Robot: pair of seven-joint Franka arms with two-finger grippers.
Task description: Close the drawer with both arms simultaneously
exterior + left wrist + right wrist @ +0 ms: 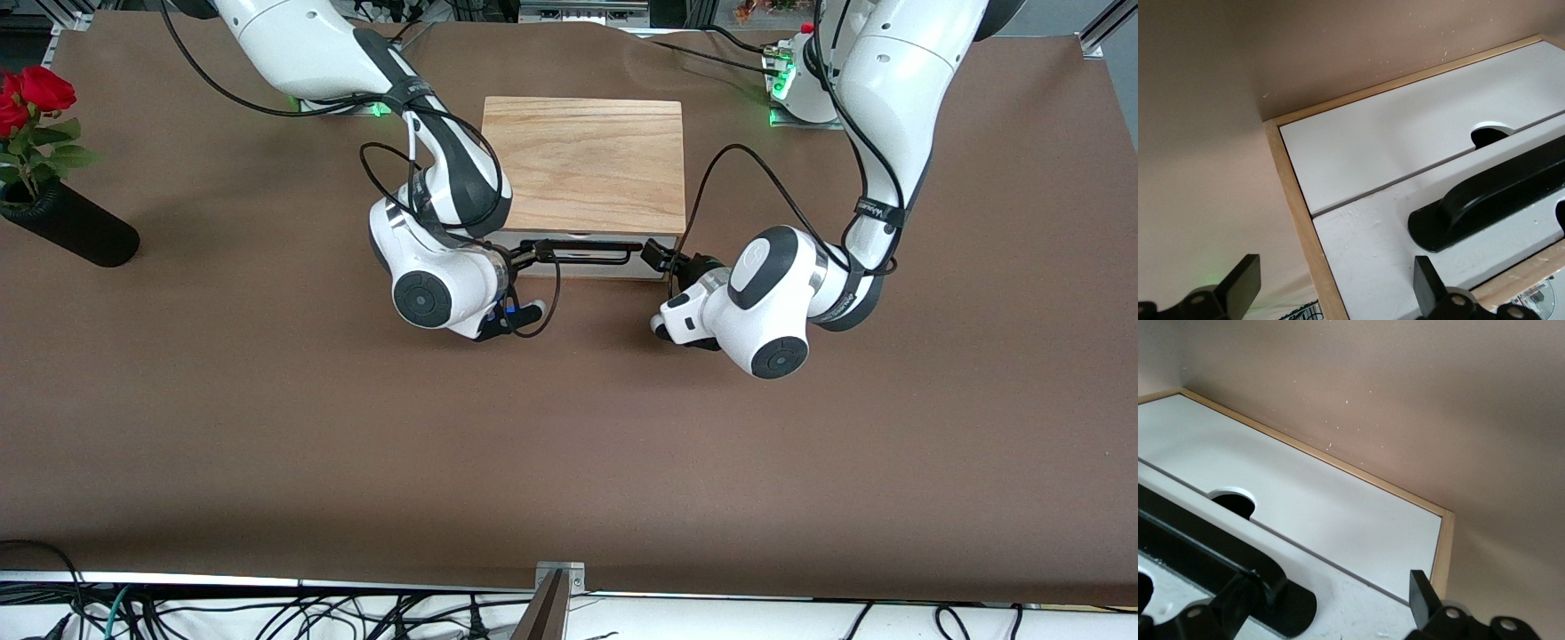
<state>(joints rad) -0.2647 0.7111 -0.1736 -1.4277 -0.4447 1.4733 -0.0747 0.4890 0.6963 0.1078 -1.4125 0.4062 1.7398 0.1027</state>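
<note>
The light-wood box (584,164) stands at the table's middle, near the arms' bases. Its drawer's white front panel (573,268) faces the front camera and sits about flush with the box's frame. The black handle (589,253) crosses the panel. My right gripper (526,256) is open at the handle's end toward the right arm. In the right wrist view (1331,607) one finger overlaps the handle (1205,547). My left gripper (661,257) is open at the front's corner toward the left arm. In the left wrist view (1336,287) it straddles the box's wooden side edge (1298,220), beside the handle (1498,193).
A black vase (76,227) with red roses (31,98) lies at the right arm's end of the table. A second white panel (1391,140) sits below the drawer front. Brown table surface (569,444) spreads out nearer the front camera.
</note>
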